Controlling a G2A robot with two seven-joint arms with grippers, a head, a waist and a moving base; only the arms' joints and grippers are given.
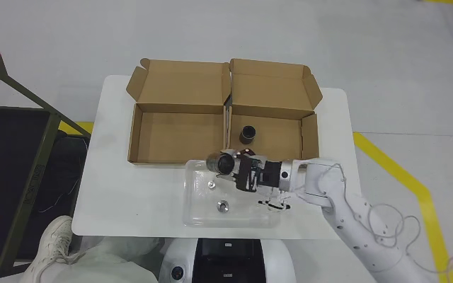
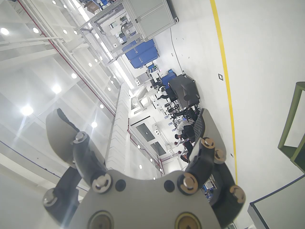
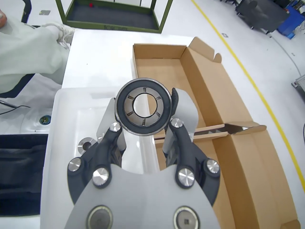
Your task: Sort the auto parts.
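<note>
My right gripper (image 1: 228, 165) is shut on a round metal bushing (image 1: 224, 163) with a black rubber ring, held high above the back edge of the clear plastic tray (image 1: 195, 212). In the right wrist view the bushing (image 3: 143, 107) sits between the fingers (image 3: 181, 110), its open bore facing the camera. Two small metal parts (image 1: 210, 185) (image 1: 222, 206) lie in the tray, and one of these small parts (image 3: 85, 144) shows beside the gripper. A dark cylindrical part (image 1: 248, 133) stands in the right cardboard box (image 1: 308, 134). My left gripper (image 2: 131, 129) is open, holds nothing and points away into the room.
The left cardboard box (image 1: 177, 138) stands open next to the right one, lids folded back. Both boxes sit behind the tray on the white table (image 1: 106, 156). A green metal frame (image 3: 112, 5) stands on the floor off the table's left side.
</note>
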